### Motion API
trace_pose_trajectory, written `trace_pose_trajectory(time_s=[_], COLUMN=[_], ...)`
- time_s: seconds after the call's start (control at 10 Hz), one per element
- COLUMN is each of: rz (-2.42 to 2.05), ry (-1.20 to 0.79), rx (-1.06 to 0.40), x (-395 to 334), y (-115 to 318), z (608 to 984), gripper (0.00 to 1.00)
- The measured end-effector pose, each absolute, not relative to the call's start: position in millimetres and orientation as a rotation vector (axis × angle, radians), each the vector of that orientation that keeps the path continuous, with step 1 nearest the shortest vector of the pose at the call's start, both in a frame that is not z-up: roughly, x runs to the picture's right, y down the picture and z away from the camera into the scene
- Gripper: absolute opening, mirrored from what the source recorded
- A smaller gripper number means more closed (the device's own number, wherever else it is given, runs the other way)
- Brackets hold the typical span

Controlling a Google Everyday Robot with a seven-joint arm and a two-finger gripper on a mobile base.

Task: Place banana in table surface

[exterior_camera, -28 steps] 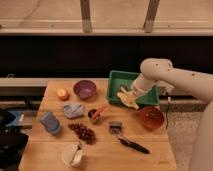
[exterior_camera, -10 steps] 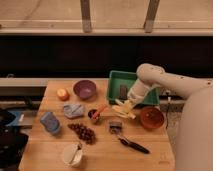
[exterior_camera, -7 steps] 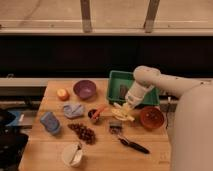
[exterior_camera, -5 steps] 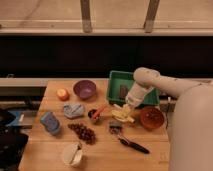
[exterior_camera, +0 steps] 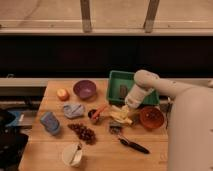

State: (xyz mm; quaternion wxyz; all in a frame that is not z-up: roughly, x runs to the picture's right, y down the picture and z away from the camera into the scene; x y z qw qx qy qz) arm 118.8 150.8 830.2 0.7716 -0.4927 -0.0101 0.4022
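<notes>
The banana (exterior_camera: 120, 116) is pale yellow and lies on the table surface (exterior_camera: 102, 156), just under my gripper, between the green tray and a small dark object. The gripper is opening over the banana. My white arm reaches in from the right and passes over the tray's front edge.
Green tray (exterior_camera: 115, 80) at the back with a dark item inside. Red-brown bowl (exterior_camera: 151, 118) right of the gripper. Orange-red stick (exterior_camera: 99, 110), purple bowl (exterior_camera: 84, 89), orange fruit (exterior_camera: 62, 94), grey cloth (exterior_camera: 73, 110), grapes (exterior_camera: 83, 132), white cup (exterior_camera: 72, 154), black utensil (exterior_camera: 133, 145).
My gripper has carried the banana from over the green tray down and to the left, and now lets go of it on the wooden tabletop in front of the tray.
</notes>
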Motion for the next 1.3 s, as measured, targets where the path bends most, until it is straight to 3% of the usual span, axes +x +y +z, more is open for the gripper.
trace_pose_trajectory(time_s=[0.5,1.3], rz=[0.833,1.052], ry=[-0.029,0.096], rx=[-1.003,-0.563], x=[112.4,174.2], y=[132.1,43.3], z=[815.7,789.8], gripper=[0.67,0.67])
